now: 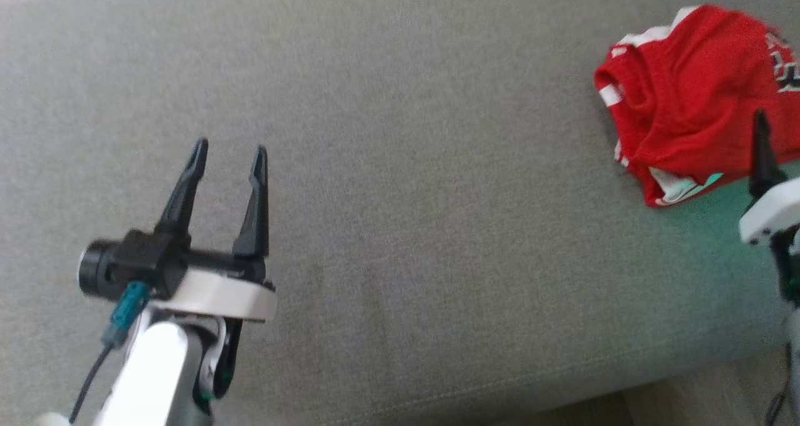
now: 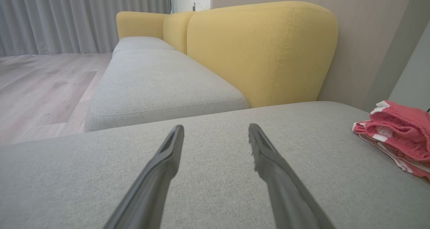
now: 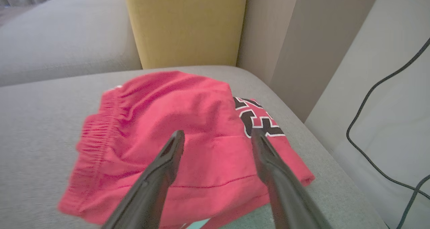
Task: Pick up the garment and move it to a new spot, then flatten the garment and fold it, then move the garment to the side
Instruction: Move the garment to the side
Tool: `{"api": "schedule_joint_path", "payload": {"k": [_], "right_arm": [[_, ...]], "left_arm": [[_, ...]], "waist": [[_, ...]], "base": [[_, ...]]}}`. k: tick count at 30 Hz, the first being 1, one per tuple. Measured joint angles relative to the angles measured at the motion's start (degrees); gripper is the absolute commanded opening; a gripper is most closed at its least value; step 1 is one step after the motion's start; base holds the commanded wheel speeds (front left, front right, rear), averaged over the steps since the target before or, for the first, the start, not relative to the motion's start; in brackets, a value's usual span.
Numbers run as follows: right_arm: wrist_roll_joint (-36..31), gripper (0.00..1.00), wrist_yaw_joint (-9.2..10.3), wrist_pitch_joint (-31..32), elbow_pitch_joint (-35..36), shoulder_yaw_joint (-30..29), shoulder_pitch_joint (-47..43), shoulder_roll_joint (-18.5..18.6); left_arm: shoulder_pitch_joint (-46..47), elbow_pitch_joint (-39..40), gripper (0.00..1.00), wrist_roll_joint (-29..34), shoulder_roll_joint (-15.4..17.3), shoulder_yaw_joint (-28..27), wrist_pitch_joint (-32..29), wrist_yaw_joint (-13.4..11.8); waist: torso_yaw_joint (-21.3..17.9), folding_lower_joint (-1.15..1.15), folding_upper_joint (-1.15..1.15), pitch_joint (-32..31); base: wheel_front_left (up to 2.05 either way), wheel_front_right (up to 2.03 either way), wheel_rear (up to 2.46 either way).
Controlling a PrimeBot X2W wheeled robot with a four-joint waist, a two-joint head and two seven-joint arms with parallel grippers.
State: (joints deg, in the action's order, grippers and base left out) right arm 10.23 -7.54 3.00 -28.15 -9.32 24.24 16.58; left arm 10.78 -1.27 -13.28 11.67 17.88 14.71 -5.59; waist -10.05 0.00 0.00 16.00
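The garment (image 1: 687,101) is a red pair of shorts with white trim and black-and-white lettering, loosely folded into a rumpled bundle near the right end of the grey sofa seat (image 1: 406,195). In the right wrist view its long side runs across, with the gathered waistband at left and the lettering at right. The right gripper (image 3: 216,135) hangs over it with its fingers spread and nothing between them. The left gripper (image 1: 230,148) is spread wide over bare cushion.

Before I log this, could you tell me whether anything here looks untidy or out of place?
The red garment lies bunched and creased at the right end of the cushion, not folded flat. Nothing else stands out.
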Motion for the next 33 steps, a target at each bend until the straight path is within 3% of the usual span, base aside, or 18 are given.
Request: {"api": "schedule_joint_path", "payload": {"k": [8, 13, 21, 33], "right_arm": [[0.2, 1.00, 0.00, 0.1, 20.3, 0.9, -11.8, -7.2], [-0.7, 1.00, 0.00, 0.8, 27.9, 5.2, -16.3, -10.9], [-2.3, 1.00, 0.00, 1.0, 31.7, 9.4, -21.6, -13.0], [-3.2, 1.00, 0.00, 1.0, 32.0, 8.4, -27.7, -13.8]], "left_arm": [[-4.6, -0.5, 1.00, -1.2, 0.0, -0.3, 0.0, -1.1], [-6.3, -0.9, 1.00, -1.8, 0.1, -0.2, 0.0, -1.5], [-9.2, -1.3, 1.00, -2.0, 1.0, -0.3, -0.1, -2.1], [-13.3, -1.8, 1.00, -1.6, 2.1, 0.5, -0.5, -3.0]], "waist": [[1.2, 0.00, 0.00, -6.1], [3.6, 0.00, 0.00, -8.4], [7.7, 0.00, 0.00, -11.9], [10.2, 0.00, 0.00, -16.4]], "base": [[0.00, 0.00, 0.00], [0.00, 0.00, 0.00], [0.00, 0.00, 0.00], [0.00, 0.00, 0.00]]}}
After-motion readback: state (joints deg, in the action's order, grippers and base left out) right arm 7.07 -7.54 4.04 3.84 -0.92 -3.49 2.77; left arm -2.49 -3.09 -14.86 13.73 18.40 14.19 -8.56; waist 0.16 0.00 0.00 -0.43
